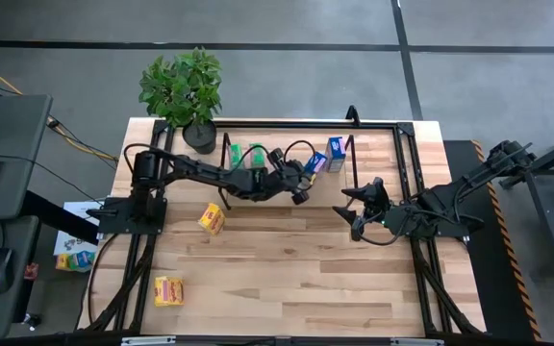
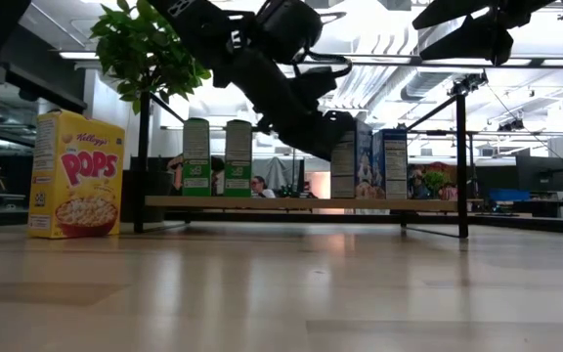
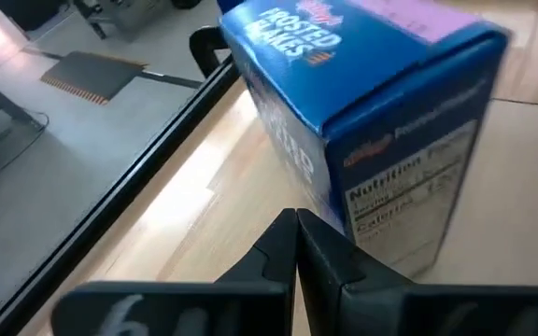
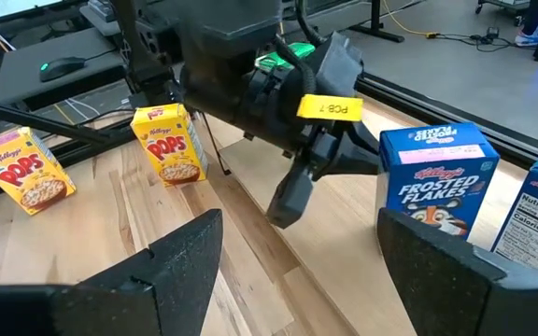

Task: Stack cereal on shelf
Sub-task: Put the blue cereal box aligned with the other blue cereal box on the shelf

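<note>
The shelf (image 1: 287,126) stands at the table's far side, with its wooden board (image 2: 291,202) as floor. Two green cereal boxes (image 1: 245,154) and two blue ones stand upright on it. My left gripper (image 3: 295,224) is shut, and its tips are at the foot of the nearer blue box (image 3: 372,103), which sits turned at an angle (image 1: 315,161). The other blue box (image 1: 336,149) stands just beyond. Two yellow boxes rest on the table: one (image 1: 212,219) upright, one (image 1: 168,290) near the front-left. My right gripper (image 1: 352,211) hovers open to the right of the shelf. My left gripper has its shut fingertips (image 3: 316,245) at the lower part of the blue box's narrow nutrition-label side (image 3: 395,219), coming slanted downward from the table's left. I cannot tell whether they touch the box. The box stands on the shelf board.
A potted plant (image 1: 186,91) stands at the table's far-left corner, beside the shelf's end. The black frame (image 1: 407,183) runs round the table's edges. Bare wood (image 1: 296,269) fills the middle and near part of the table. A person (image 2: 257,186) shows far behind.
</note>
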